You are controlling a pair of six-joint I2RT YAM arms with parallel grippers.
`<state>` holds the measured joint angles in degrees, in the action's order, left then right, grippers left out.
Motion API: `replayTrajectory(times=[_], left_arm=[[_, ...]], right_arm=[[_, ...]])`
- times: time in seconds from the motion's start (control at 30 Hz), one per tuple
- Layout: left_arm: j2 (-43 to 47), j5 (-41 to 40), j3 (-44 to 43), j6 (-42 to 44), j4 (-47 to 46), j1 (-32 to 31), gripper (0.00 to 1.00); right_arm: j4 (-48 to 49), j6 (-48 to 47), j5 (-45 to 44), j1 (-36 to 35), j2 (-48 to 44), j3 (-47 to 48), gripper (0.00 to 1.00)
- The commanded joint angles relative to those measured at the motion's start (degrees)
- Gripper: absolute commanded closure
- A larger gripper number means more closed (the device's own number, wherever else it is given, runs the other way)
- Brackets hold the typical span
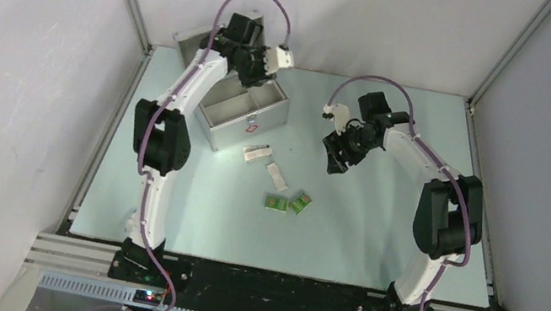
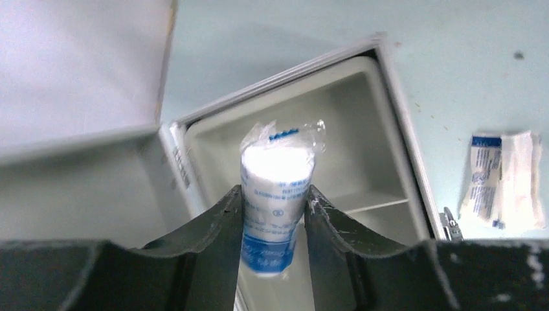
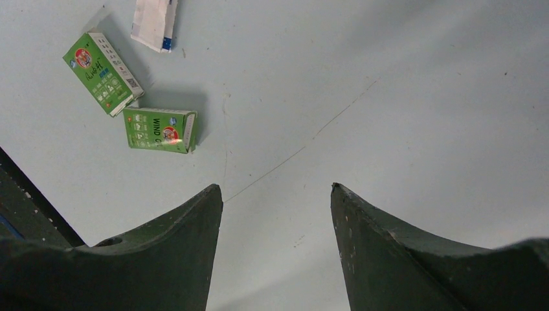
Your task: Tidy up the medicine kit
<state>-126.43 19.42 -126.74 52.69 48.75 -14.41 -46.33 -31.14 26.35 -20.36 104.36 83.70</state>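
Left gripper [image 2: 274, 220]: nearest to my left wrist camera; I see its two dark fingers clamped on a bandage roll, one on each side.
Bandage roll [image 2: 275, 188]: white, in clear plastic wrap with blue print. It stands about upright between the fingers, above an inner compartment of the kit. I cannot tell if it touches the bottom.
Medicine kit [image 1: 244, 111]: the silver metal case at the far left part of the table, under the left arm. It is open, and a small red mark shows on its front wall.
Lid [image 1: 187, 43]: raised at the back of the case, near the rear wall.
Inside of the kit: grey, with a divider between compartments; the compartment below the roll looks bare.
Right gripper [image 3: 277, 194]: fingers spread apart, holding nothing, hanging over bare table to the right of the kit and well apart from it.
White sachets [image 2: 502, 181]: two flat ones lying side by side, one with blue print, on the table just in front of the kit.
Single sachet [image 1: 277, 176]: white, a little nearer to the arm bases.
Green boxes [image 3: 160, 129]: two small cartons close together, near the table's middle.
Table [image 1: 379, 225]: pale blue-green surface.
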Motion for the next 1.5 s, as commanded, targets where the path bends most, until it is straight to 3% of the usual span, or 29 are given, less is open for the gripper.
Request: replayTrajectory(times=[0.0,0.17,0.3,0.43,0.57,0.67,0.83,0.93,1.1,1.17,1.23,1.3,1.47], left_arm=[[2.6,6.4,5.3,25.3,-0.9,-1.8,0.55],[2.5,2.4,10.3,47.8,-0.9,-3.4,0.55],[1.7,1.4,10.4,56.0,-0.9,-3.6,0.55],[1.2,1.7,10.9,58.9,-2.1,-3.7,0.53],[1.5,1.7,13.3,60.1,-7.0,-3.7,0.38],[1.8,1.5,12.6,59.4,-9.7,-3.6,0.33],[5.3,0.9,10.3,53.1,-11.2,-2.8,0.31],[12.9,0.8,14.8,47.5,-12.0,-2.3,0.29],[29.1,1.3,34.0,37.3,-12.3,-2.0,0.24],[38.0,0.8,40.6,28.6,-12.3,-2.1,0.19],[42.5,-0.7,46.7,13.0,-11.6,-2.1,0.16],[47.6,-2.7,52.3,5.8,-8.5,-1.9,0.15],[60.3,-2.3,64.5,7.1,9.9,3.4,0.19]], right_arm=[[-0.8,0.2,1.1,0.7,-0.5,1.5,0.34],[-0.9,0.2,1.3,0.8,-0.2,1.8,0.34],[-0.5,0.2,1.2,0.9,-0.7,1.1,0.34],[-0.1,0.3,1.0,0.9,-1.0,0.5,0.34],[-0.7,0.1,1.1,1.0,-0.4,1.3,0.34],[-0.8,-0.1,1.2,1.0,0.0,1.9,0.34],[-0.4,0.4,1.7,1.2,0.0,1.3,0.34],[-0.2,0.6,2.1,1.4,-0.1,0.9,0.34],[-0.2,1.2,3.3,2.2,0.9,1.3,0.34],[0.1,1.5,3.7,2.3,1.3,1.7,0.34],[0.5,2.0,4.1,2.4,1.8,2.1,0.34],[0.9,2.2,4.3,2.3,2.5,2.5,0.34],[1.2,2.7,4.6,2.1,3.5,3.9,0.34]])
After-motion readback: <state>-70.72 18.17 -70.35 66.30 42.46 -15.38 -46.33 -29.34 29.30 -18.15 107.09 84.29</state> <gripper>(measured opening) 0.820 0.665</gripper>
